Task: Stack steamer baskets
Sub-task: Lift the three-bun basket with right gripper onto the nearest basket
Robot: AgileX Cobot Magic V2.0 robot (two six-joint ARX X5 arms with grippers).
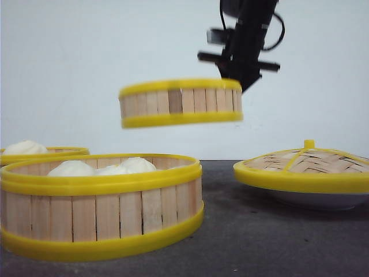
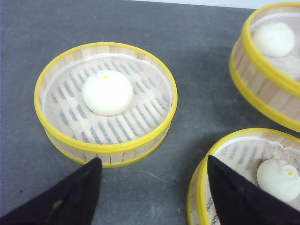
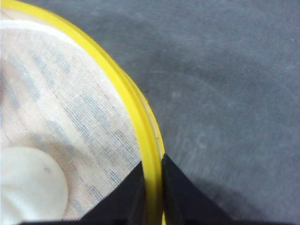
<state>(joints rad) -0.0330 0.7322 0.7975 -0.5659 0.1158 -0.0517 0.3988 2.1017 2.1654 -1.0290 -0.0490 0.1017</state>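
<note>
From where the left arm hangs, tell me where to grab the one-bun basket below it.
Pinch the rim and wall of the basket from above, one finger inside and one outside. The top is open, the bun sits at the middle, and the left end effector is open.

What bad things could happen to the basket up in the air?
1. The right gripper pinches the lifted basket only by the rim at one edge, so it may tip or slip out.
2. A bun sits inside it; a tilt could roll the bun around or out.
3. The front basket has buns poking above its rim, so stacking on it could squash them.
</note>
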